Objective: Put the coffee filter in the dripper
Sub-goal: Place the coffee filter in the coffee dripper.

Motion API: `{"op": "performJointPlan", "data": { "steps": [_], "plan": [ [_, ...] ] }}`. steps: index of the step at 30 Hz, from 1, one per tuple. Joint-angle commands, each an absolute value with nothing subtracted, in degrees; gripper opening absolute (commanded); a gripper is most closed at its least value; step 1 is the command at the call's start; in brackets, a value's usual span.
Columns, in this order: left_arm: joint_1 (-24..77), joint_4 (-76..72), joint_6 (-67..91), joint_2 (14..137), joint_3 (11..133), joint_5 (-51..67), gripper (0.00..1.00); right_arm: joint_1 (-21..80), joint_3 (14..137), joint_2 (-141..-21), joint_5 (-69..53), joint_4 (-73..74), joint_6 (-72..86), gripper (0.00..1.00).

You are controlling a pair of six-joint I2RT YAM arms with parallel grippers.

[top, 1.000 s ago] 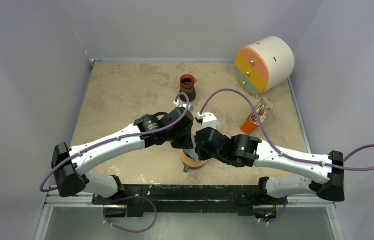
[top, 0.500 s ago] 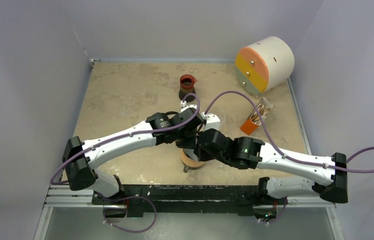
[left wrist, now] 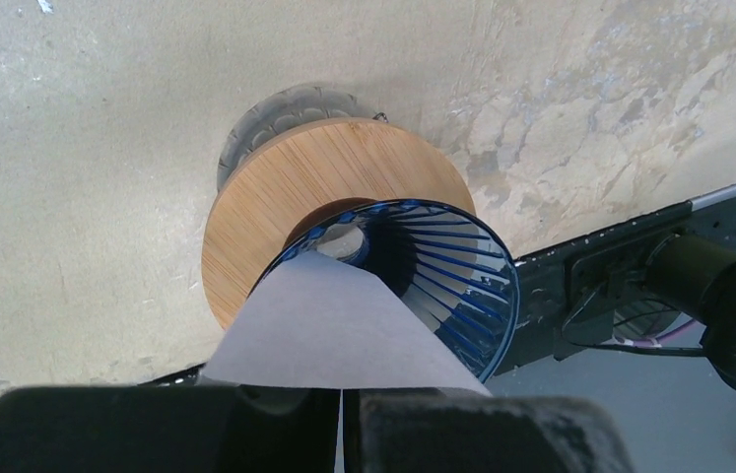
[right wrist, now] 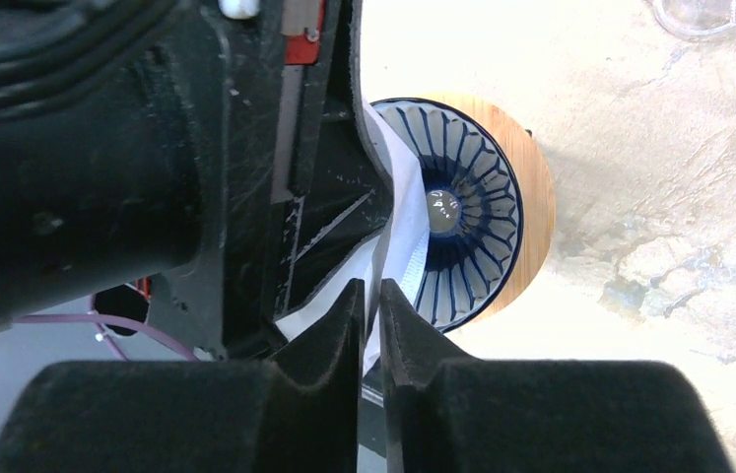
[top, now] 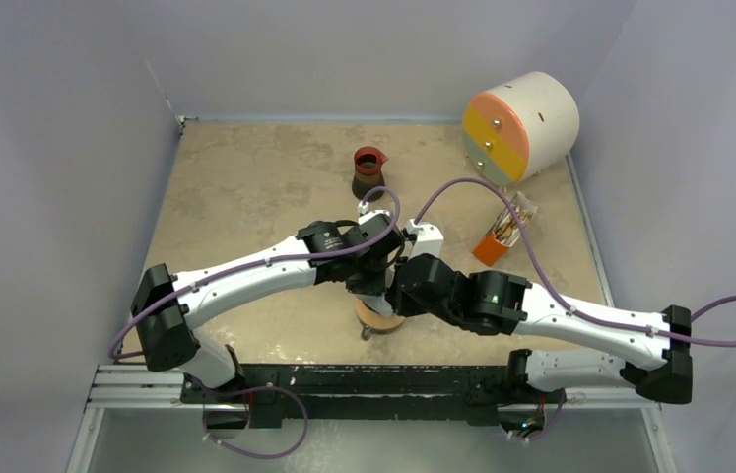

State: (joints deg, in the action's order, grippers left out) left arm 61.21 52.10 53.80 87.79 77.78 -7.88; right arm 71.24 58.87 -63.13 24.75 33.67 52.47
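Observation:
The coffee filter (left wrist: pixel 334 325), a white paper cone, is pinched at its wide end by my left gripper (left wrist: pixel 341 394), which is shut on it. Its tip reaches into the dripper (left wrist: pixel 452 286), a deep-blue ribbed funnel on a tan wooden ring (left wrist: pixel 275 187) near the table's front edge. My right gripper (right wrist: pixel 368 286) hovers beside the dripper (right wrist: pixel 462 227), its jaws parted by a narrow slit. The filter's (right wrist: pixel 405 236) edge lies just past their tips. From above, both wrists crowd over the wooden ring (top: pixel 380 317) and hide the dripper.
A dark jug with a red rim (top: pixel 368 169) stands behind the arms. A white drum with coloured drawer fronts (top: pixel 521 123) sits at the back right. An orange holder of sticks (top: pixel 500 238) lies right of centre, and the black front rail (top: pixel 344 379) is close to the ring.
My left wrist has swung right, lowering the filter over the dripper. The right wrist has shifted slightly right, and its jaws have parted a little.

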Motion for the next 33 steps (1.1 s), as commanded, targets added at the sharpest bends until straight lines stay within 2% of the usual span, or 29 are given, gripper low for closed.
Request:
{"op": "performJointPlan", "data": {
  "steps": [1,6,11,20,28,33],
  "plan": [
    [61.48,53.34,52.6,88.95,80.36,-8.79,0.0,71.62,58.97,-61.0,27.32,34.6,53.56,0.16],
    [61.44,53.75,52.33,89.71,81.18,-9.08,0.0,71.63,59.11,-59.17,28.79,36.52,54.04,0.28],
    [61.44,55.04,51.24,90.79,82.93,-9.3,0.0,71.6,58.56,-56.02,30.45,37.92,54.27,0.33],
    [61.44,58.77,49.7,92.48,86.74,-9.5,0.0,71.63,57.13,-49.89,34.05,43.52,55.54,0.34],
    [61.44,59.09,49.31,94.2,87.31,-8.54,0.14,71.63,55.03,-44.56,36.97,46.65,57.33,0.35],
    [61.44,60.01,48.83,94.85,88.54,-8.53,0.18,71.55,53.52,-42.69,37.13,46.75,57.98,0.35]
  ]
}}
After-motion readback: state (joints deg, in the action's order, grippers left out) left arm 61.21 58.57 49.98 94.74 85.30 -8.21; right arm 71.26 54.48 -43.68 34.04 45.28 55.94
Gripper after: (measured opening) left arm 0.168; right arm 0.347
